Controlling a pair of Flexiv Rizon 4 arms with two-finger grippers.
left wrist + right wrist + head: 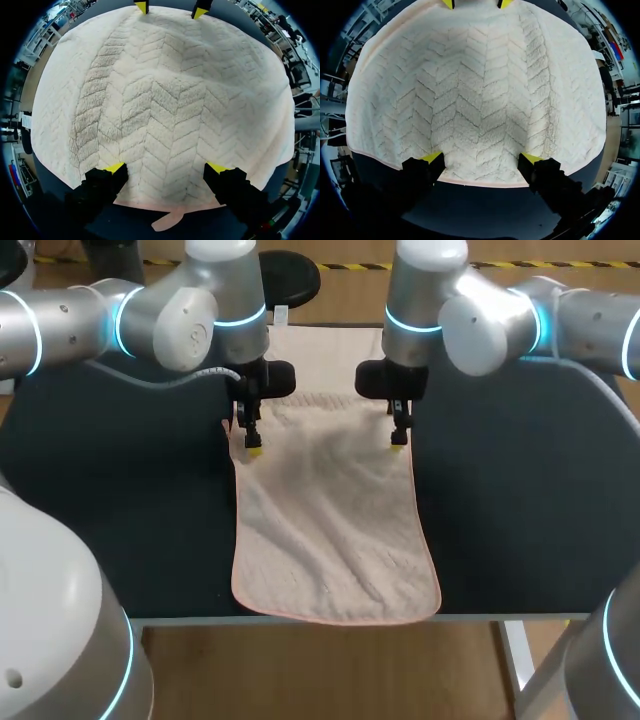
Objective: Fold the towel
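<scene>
My left pincer [253,447] hangs at the left long edge of the towel [325,530], fingers spread wide and holding nothing. I judge it is placed there to pinch that edge for the fold (its wrist view shows a small loop [167,222] poking from the hem between the fingers). The towel lies flat, lengthwise down the dark table [120,490], its near end reaching the table's front edge. My right pincer [398,440] mirrors the left at the opposite edge, equally wide and empty. No container shows.
</scene>
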